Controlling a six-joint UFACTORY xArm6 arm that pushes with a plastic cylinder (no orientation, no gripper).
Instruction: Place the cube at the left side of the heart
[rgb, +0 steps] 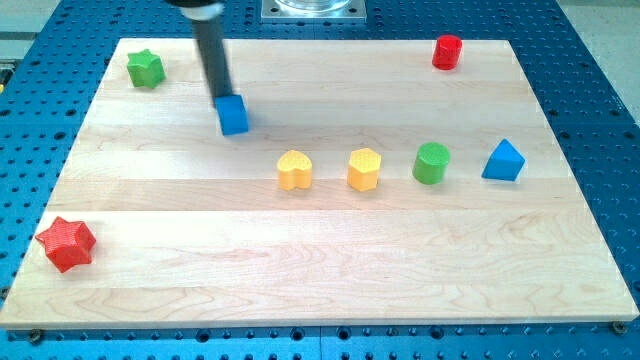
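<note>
Looking at the board, you find my tip (224, 99), a plain rod with no jaws to open or close, touching the blue cube (233, 116) at its upper-left edge; the yellow heart (294, 170) lies toward the view's lower right, apart.

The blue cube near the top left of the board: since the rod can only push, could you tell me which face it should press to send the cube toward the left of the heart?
Press the blue cube on its upper-left face, where my tip already sits. The yellow heart lies toward the view's lower right, so pushing from there sends the cube toward the spot left of it. The face is flat, so a centred push should keep the cube from turning.
</note>
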